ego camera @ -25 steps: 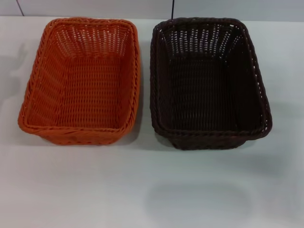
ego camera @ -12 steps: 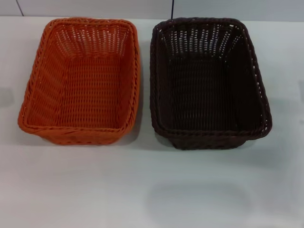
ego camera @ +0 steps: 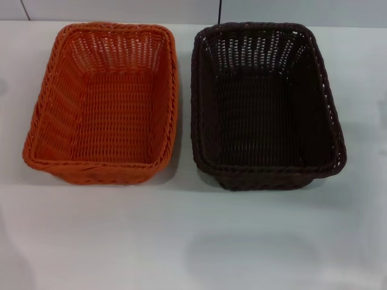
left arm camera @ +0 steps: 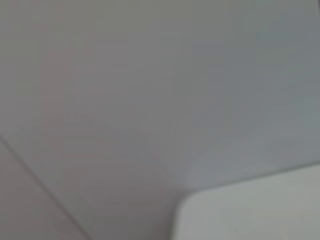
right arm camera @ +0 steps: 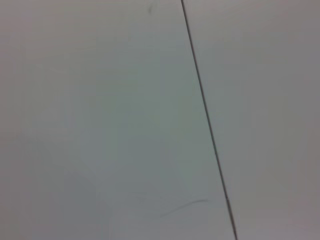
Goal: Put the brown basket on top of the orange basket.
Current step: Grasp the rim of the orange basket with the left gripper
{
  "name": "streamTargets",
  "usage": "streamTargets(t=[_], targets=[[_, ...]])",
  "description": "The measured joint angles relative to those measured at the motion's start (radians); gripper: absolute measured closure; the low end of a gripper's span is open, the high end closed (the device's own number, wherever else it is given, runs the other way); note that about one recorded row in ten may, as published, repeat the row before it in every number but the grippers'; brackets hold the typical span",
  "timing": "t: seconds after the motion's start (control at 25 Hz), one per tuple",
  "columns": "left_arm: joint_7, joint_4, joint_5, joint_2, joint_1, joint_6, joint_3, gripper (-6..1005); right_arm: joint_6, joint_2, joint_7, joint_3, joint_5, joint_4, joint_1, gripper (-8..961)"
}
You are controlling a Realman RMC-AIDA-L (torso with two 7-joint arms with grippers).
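The orange basket (ego camera: 103,103) stands on the white table at the left in the head view, empty and upright. The brown basket (ego camera: 266,106) stands right beside it on the right, empty and upright, with a narrow gap between their rims. Neither gripper nor arm shows in the head view. The two wrist views show only plain pale surfaces, with no basket and no fingers in them.
The white table (ego camera: 193,241) has open surface in front of both baskets. A wall with a dark vertical seam (ego camera: 220,11) runs behind the table's far edge. A thin dark line (right arm camera: 207,125) crosses the right wrist view.
The baskets have not moved. A faint shadow on the table left of the orange basket has faded away toward the left edge.
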Motion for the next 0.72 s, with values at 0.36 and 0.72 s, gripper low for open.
streamTargets(t=[0.36, 0.72], targets=[[-0.051, 0.405, -0.121, 0.016, -0.03, -0.828, -0.027, 216, -0.017, 0.001, 0.0, 0.001, 0.0, -0.004, 0.017, 153], [-0.085, 0.616, -0.197, 0.001, -0.059, -1.237, -0.028, 216, -0.016, 0.0, 0.0, -0.004, 0.0, -0.007, 0.015, 153]])
